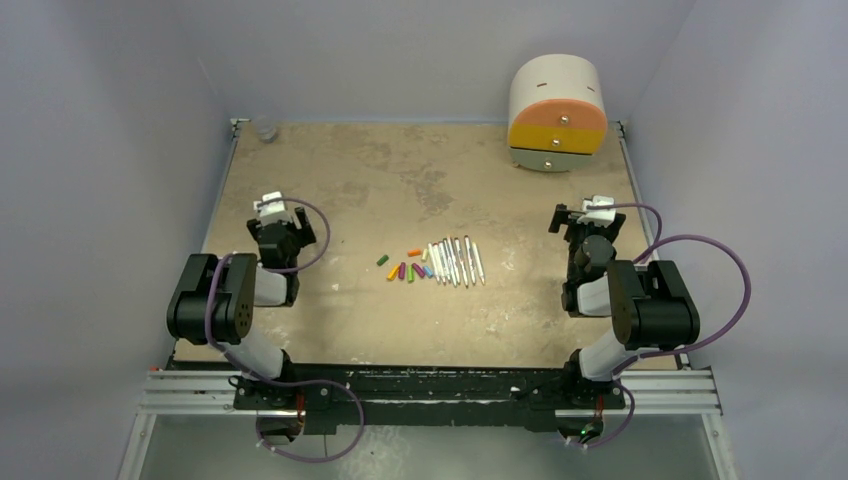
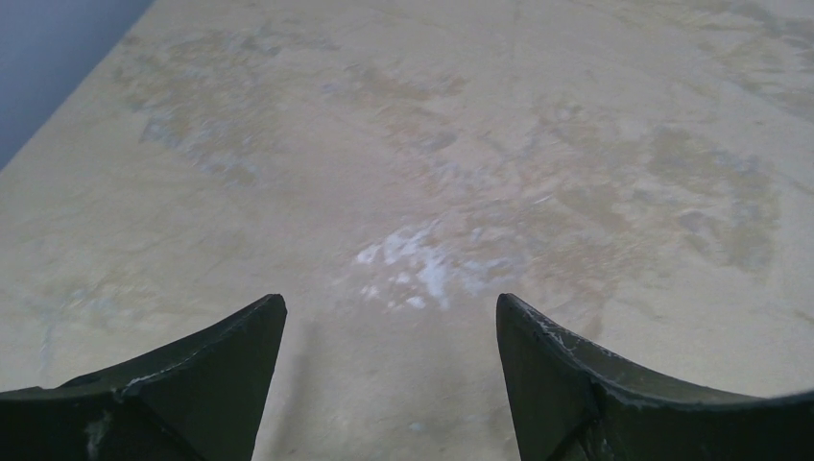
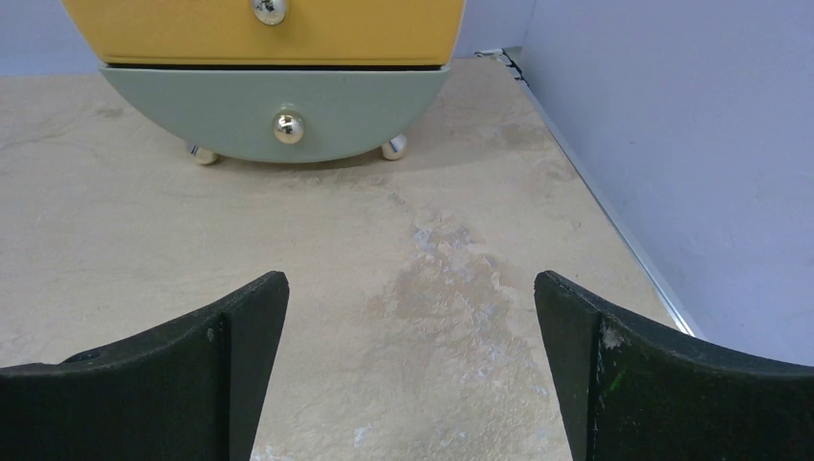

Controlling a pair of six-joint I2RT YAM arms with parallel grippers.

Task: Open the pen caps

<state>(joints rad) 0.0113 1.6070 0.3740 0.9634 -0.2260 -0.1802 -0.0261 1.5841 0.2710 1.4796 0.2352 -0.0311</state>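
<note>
Several white-barrelled pens (image 1: 456,262) lie side by side in the middle of the table in the top view. Loose coloured pen caps (image 1: 408,269) lie just left of them: a green one (image 1: 382,260), an orange one (image 1: 414,252), then yellow, magenta and others in a row. My left gripper (image 1: 271,212) is open and empty at the table's left, well away from them; its wrist view shows only bare tabletop between the fingers (image 2: 230,365). My right gripper (image 1: 592,212) is open and empty at the right, facing the drawer unit. Neither wrist view shows pens or caps.
A round cream drawer unit (image 1: 557,112) with orange, yellow and green drawers stands at the back right; its green drawer (image 3: 274,115) shows in the right wrist view. A small clear object (image 1: 265,130) sits at the back left corner. Grey walls enclose the table.
</note>
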